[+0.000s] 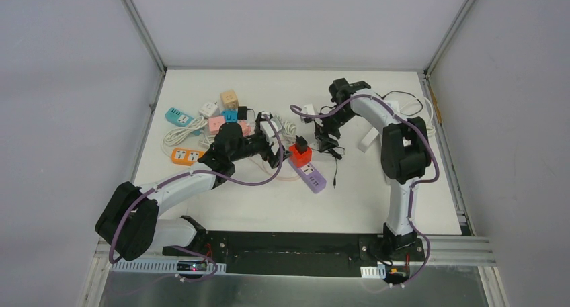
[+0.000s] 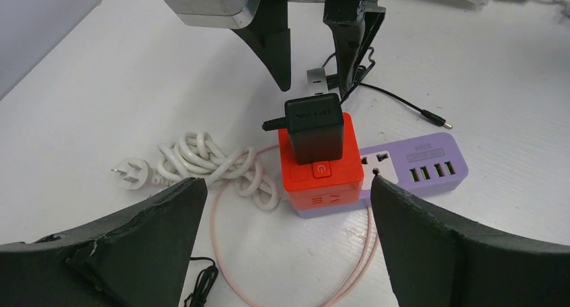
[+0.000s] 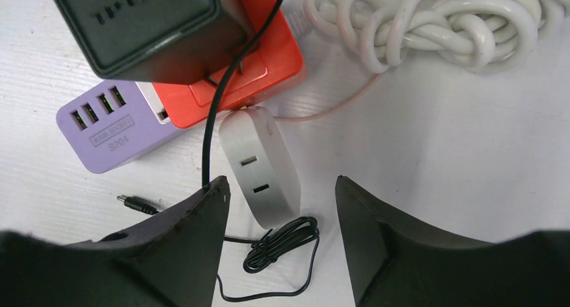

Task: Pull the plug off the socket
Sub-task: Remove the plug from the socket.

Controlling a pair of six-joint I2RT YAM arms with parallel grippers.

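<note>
A black plug (image 1: 302,144) (image 2: 314,125) (image 3: 144,25) sits upright in the top of a red cube socket (image 1: 300,154) (image 2: 322,176) (image 3: 269,58). The cube stands on one end of a purple power strip (image 1: 310,174) (image 2: 417,162) (image 3: 111,139). My left gripper (image 1: 277,152) (image 2: 289,179) is open wide, just left of the cube and facing it, touching nothing. My right gripper (image 1: 327,142) (image 3: 281,179) hangs open just beyond the plug, its fingers (image 2: 275,45) pointing down. Nothing is held between them.
A silver adapter (image 3: 262,166) (image 2: 321,78) and a bundled thin black cable (image 3: 282,243) lie under the right gripper. A coiled white cord (image 2: 208,162) (image 3: 430,25) and a pink cable loop (image 2: 222,240) lie beside the cube. Several coloured sockets (image 1: 215,119) crowd the back left.
</note>
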